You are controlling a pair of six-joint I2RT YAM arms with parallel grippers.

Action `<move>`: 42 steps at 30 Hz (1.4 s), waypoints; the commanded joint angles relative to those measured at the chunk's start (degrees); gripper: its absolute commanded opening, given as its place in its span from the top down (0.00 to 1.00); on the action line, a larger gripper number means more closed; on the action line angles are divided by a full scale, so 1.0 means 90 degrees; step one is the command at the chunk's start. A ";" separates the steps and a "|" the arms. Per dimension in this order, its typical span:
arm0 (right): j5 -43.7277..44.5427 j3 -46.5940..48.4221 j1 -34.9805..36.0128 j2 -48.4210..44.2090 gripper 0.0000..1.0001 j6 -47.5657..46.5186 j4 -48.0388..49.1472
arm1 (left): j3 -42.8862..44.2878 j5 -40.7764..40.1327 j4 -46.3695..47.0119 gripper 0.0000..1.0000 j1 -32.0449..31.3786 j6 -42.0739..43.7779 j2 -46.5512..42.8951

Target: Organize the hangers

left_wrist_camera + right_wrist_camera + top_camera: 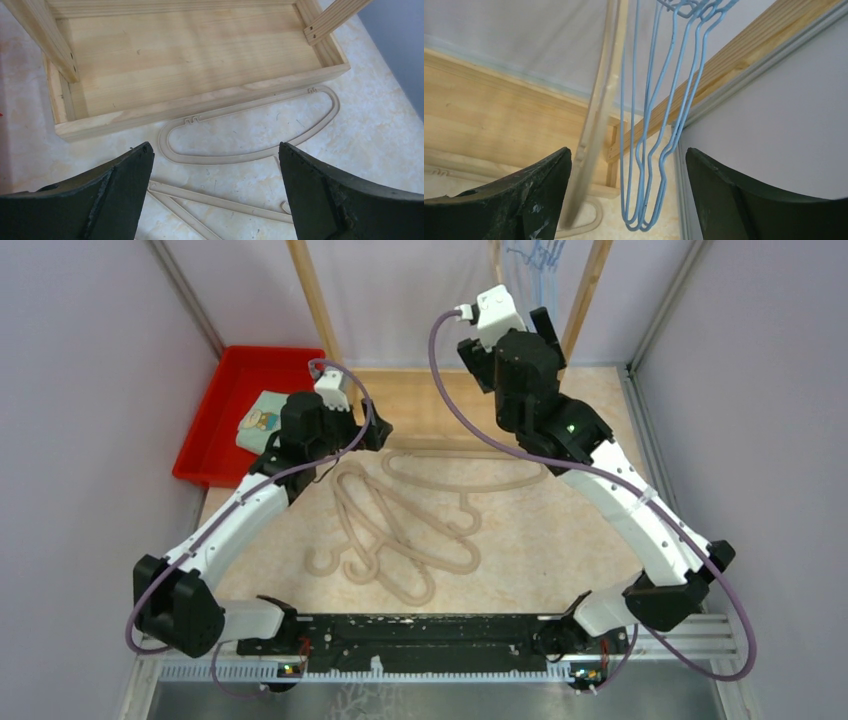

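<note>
Several beige hangers (400, 530) lie tangled on the table between the arms. One of them (250, 155) lies flat against the wooden rack base, just beyond my left gripper (215, 148), which hovers open over the table (372, 430). My right gripper (628, 153) is raised by the rack's right post (542, 325) and is open. Thin light-blue wire hangers (649, 150) dangle between its fingers, touching neither, and their hooks show at the top (535, 258). A blurred beige hanger (599, 115) hangs just beside the left finger (544, 190).
The wooden rack has two slanted posts (310, 290) and a shallow tray-like base (190, 55) on the table. A red tray (215, 425) holding a folded cloth (262, 420) sits at the back left. Grey walls close in on both sides.
</note>
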 commanded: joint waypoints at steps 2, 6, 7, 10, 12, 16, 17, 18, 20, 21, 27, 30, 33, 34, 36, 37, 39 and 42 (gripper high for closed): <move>-0.0226 0.0223 0.0619 -0.0505 0.13 -0.0238 -0.0357 | 0.0056 -0.0024 0.0043 0.00 0.0031 -0.0154 0.0374; -0.1305 0.0663 0.0977 -0.0510 0.12 0.0038 -0.1278 | 0.0109 -0.0133 -0.0015 0.00 0.0032 -0.0197 0.0601; -0.1600 0.0809 0.1022 -0.0488 0.12 0.0169 -0.1553 | 0.0132 -0.0146 -0.0041 0.00 0.0032 -0.0199 0.0661; -0.2658 0.1022 0.1054 -0.0485 0.11 0.0518 -0.2240 | 0.0132 -0.0180 -0.0107 0.00 0.0031 -0.0202 0.0798; -0.3152 0.0928 0.1051 -0.0453 0.12 0.0611 -0.2649 | 0.0087 -0.0202 -0.0113 0.00 0.0035 -0.0224 0.0857; -0.3756 0.0077 0.1052 -0.0457 0.12 0.0797 -0.2966 | 0.0045 -0.0220 -0.0152 0.00 0.0031 -0.0323 0.0972; -0.3864 -0.0086 0.1047 -0.0409 0.13 0.0901 -0.3000 | 0.0047 -0.0225 -0.0175 0.00 0.0027 -0.0358 0.1008; -0.3970 -0.0238 0.1024 -0.0367 0.14 0.1006 -0.2962 | 0.0046 -0.0242 -0.0207 0.00 0.0029 -0.0392 0.1041; -0.4081 -0.0880 0.0875 -0.0402 0.15 0.1250 -0.2584 | 0.0041 -0.0212 -0.0251 0.00 0.0028 -0.0436 0.1073; -0.4134 -0.1233 0.0753 -0.0457 0.15 0.1375 -0.2322 | 0.0026 -0.0211 -0.0252 0.00 0.0037 -0.0449 0.1065; -0.4946 -0.2680 0.0384 -0.0502 0.17 0.1853 -0.1255 | -0.0115 -0.0467 -0.0390 0.00 0.0067 -0.0565 0.0954; -0.5289 -0.2756 0.0412 -0.0282 0.21 0.1947 -0.1111 | -0.0206 -0.0357 -0.0462 0.00 0.0321 -0.0732 0.0935; -0.5272 -0.2718 0.0687 0.0116 0.24 0.1836 -0.1135 | -0.0377 -0.0155 -0.0449 0.00 0.0795 -0.0965 0.0852; -0.5277 -0.2706 0.0822 0.0241 0.24 0.1803 -0.1110 | -0.0410 -0.0090 -0.0466 0.00 0.0967 -0.1015 0.0797; -0.5402 -0.2707 0.1034 0.0466 0.25 0.1817 -0.0995 | -0.0447 -0.0002 -0.0520 0.00 0.1275 -0.1010 0.0605; -0.5518 -0.2778 0.1116 0.0586 0.25 0.1875 -0.0923 | -0.0442 0.0012 -0.0575 0.00 0.1412 -0.0967 0.0518; -0.5822 -0.3026 0.1173 0.0700 0.28 0.2050 -0.0669 | -0.0396 -0.0023 -0.0746 0.00 0.1658 -0.0829 0.0380; -0.6034 -0.3547 0.1300 0.0771 0.30 0.2278 -0.0266 | -0.0394 -0.0051 -0.1004 0.00 0.2012 -0.0659 0.0223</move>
